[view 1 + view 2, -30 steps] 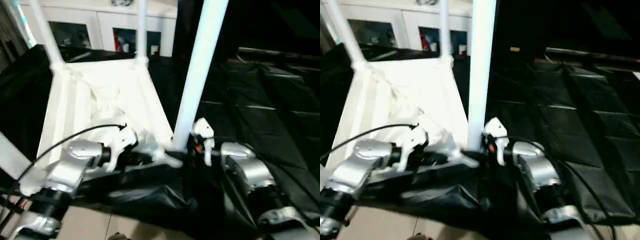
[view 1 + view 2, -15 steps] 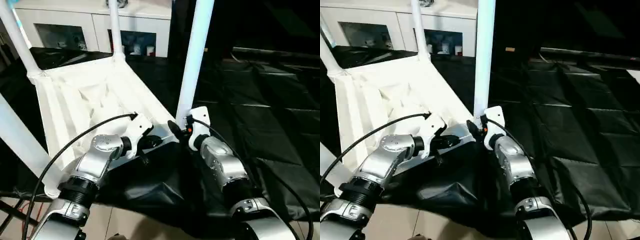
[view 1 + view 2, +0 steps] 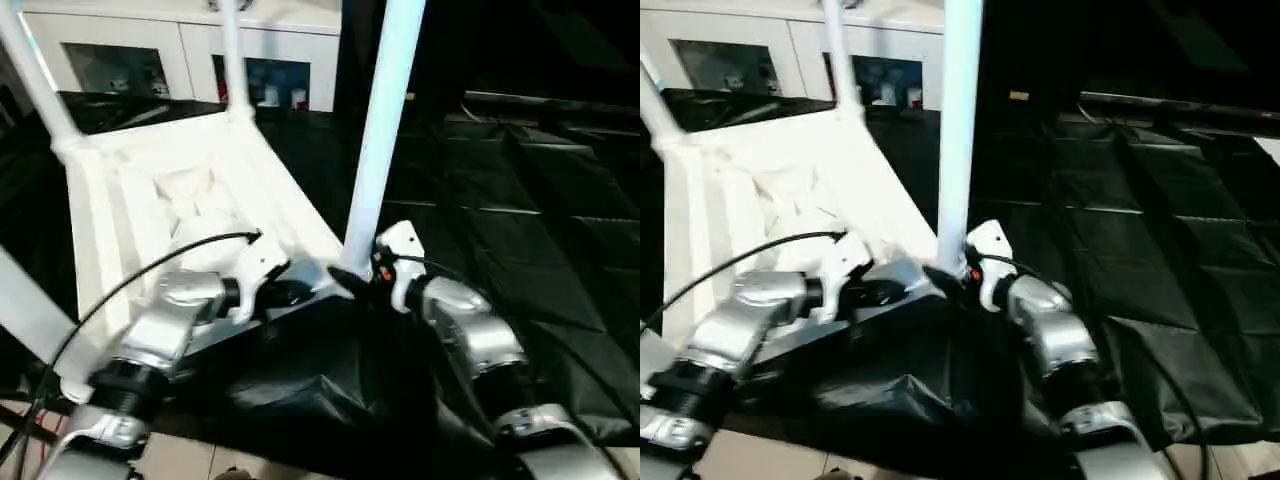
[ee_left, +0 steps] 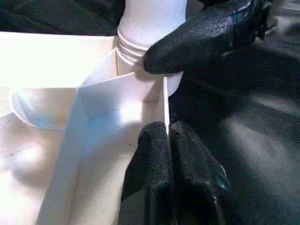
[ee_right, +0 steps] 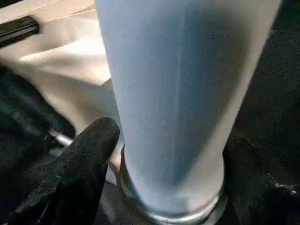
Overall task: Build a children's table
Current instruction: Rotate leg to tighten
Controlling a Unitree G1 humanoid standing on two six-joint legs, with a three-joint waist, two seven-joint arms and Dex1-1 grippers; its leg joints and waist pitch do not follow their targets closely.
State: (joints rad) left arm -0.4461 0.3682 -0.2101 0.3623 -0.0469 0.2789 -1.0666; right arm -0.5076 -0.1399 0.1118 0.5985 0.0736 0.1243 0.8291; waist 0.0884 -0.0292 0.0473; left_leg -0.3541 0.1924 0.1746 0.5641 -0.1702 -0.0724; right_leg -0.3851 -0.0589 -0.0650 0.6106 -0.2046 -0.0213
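No readable writing. My left tool [image 4: 166, 140] is clenched on the rim of the upturned children's table [image 3: 150, 200]; my right tool [image 3: 362, 272] sits spread around the near leg's [image 3: 382, 120] base.

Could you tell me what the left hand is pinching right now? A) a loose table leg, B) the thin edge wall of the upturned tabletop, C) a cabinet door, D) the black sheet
B: in the left wrist view, the left hand's closed fingers pinch the tabletop's thin white edge wall beside the corner socket.
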